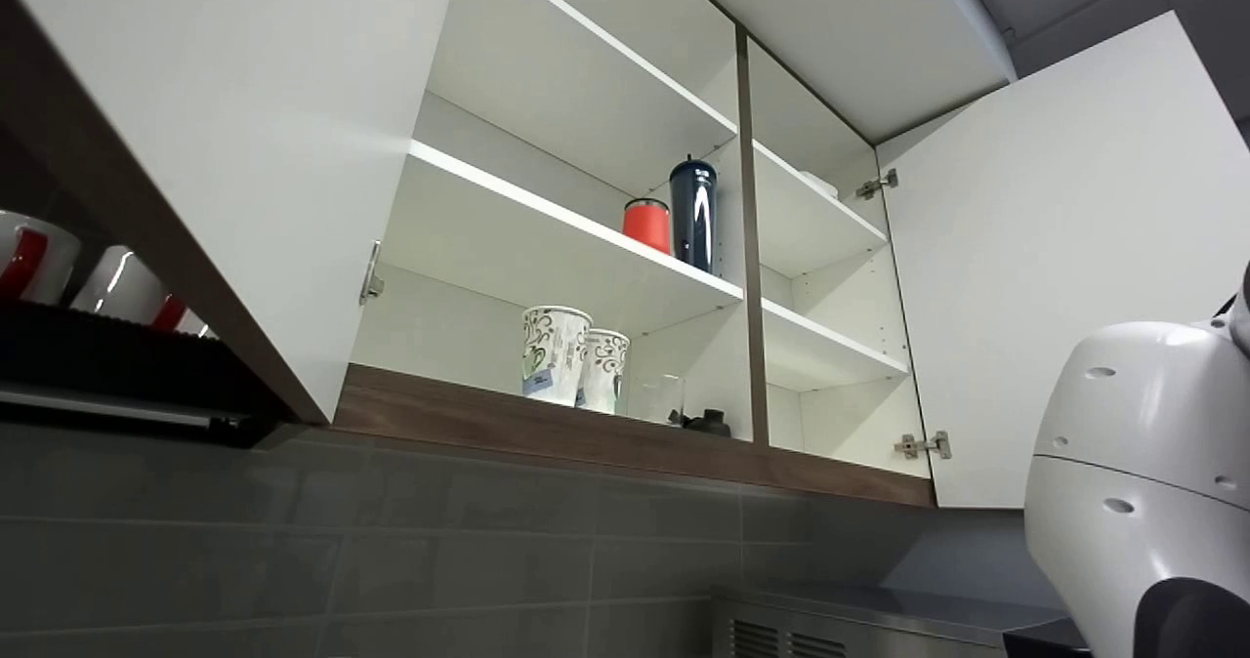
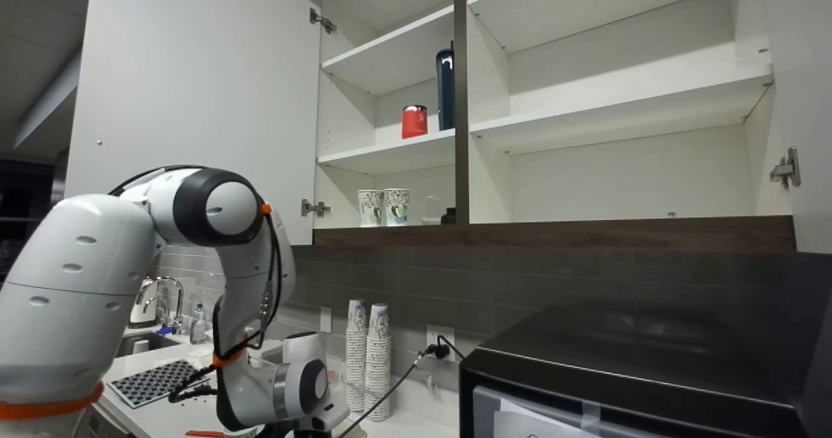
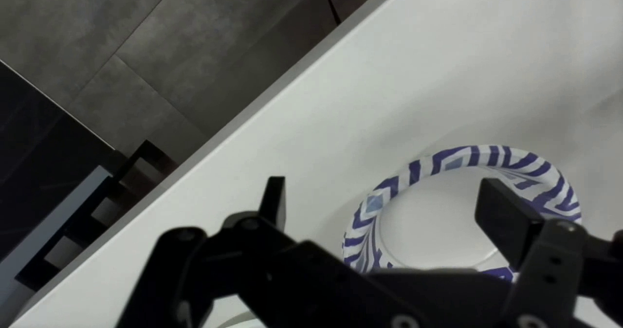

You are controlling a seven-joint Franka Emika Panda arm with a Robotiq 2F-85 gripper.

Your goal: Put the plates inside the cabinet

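While the arm arches downward | end effector gapes | over plate

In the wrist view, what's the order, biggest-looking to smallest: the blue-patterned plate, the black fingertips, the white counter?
1. White counter
2. Blue-patterned plate, partly hidden
3. Black fingertips, probably nearest, so true size is unsure

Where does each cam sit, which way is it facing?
In an exterior view: sits low, facing up at the open white brown-edged cabinet; white robot arm at right.
In an exterior view: sits higher than the white countertop, facing the cabinet; bent arm at left.
Wrist view: arm-mounted, facing down at a blue-patterned round white plate; open black end effector shows.
Both exterior views share cabinet, arm, short red tumbler.
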